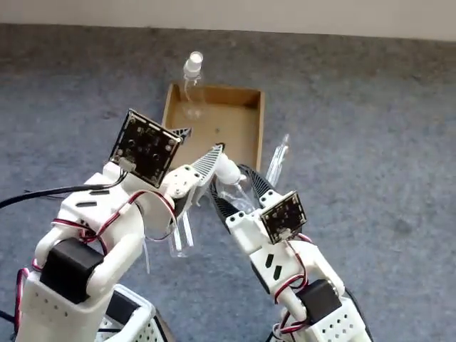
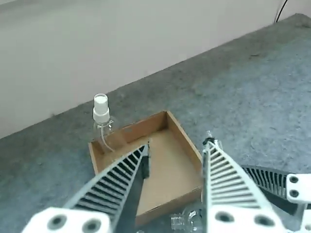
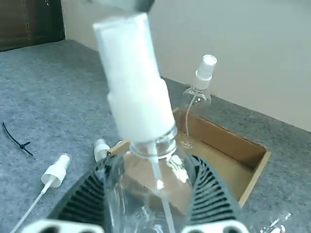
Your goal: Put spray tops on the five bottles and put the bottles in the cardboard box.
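Note:
My right gripper [image 1: 235, 187] [image 3: 153, 167] is shut on a clear bottle [image 3: 141, 204], held upright in front of the cardboard box [image 1: 246, 121]. A white spray top [image 1: 226, 169] [image 3: 133, 87] sits on the bottle's neck. My left gripper [image 1: 201, 140] [image 2: 177, 145] hangs open over the box's near edge, with nothing between its fingers and one fingertip close to that spray top. A second bottle with a spray top [image 1: 192, 78] [image 2: 101, 116] [image 3: 201, 82] stands in the box's far left corner.
A clear bottle without a top [image 1: 278, 160] lies on the carpet right of the box. Another bottle [image 1: 182, 239] lies under the left arm. Two loose spray tops [image 3: 56, 170] [image 3: 101, 148] and a black zip tie [image 3: 14, 141] lie on the grey carpet [image 1: 370, 142].

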Controlling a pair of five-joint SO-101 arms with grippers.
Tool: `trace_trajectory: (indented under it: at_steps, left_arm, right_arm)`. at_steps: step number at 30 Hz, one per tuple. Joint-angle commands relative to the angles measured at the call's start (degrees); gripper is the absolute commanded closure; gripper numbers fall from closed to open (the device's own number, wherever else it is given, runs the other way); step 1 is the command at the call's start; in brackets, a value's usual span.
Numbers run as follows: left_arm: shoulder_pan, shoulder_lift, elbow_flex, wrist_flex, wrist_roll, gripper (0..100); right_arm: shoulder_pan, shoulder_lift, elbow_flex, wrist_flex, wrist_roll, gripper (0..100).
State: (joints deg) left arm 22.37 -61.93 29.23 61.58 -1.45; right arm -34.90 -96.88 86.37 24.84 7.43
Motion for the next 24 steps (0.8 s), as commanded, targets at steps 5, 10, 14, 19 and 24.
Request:
trace_trajectory:
  at_steps: [5, 10, 14, 19, 24]
  left_arm:
    - [3.3, 0.1, 2.7, -3.0, -4.1, 84]
    - [3.1, 0.1, 6.1, -8.0, -4.2, 89]
    - [2.9, 0.0, 4.2, -8.2, -4.2, 86]
    - [0.0, -0.6, -6.3, -0.1, -4.2, 85]
    - [-10.1, -0.6, -11.9, 10.9, -4.2, 85]
  right_arm:
    - [0.1, -0.7, -0.8, 0.4, -0.5, 99.4]
    - [-0.1, -0.8, -0.8, 0.4, -0.4, 99.4]
    - [-0.1, -1.0, -0.7, 0.4, -0.1, 99.4]
    - [0.0, -1.0, -0.7, 0.4, 5.7, 99.4]
    - [1.7, -0.5, -2.8, -0.1, 7.6, 99.4]
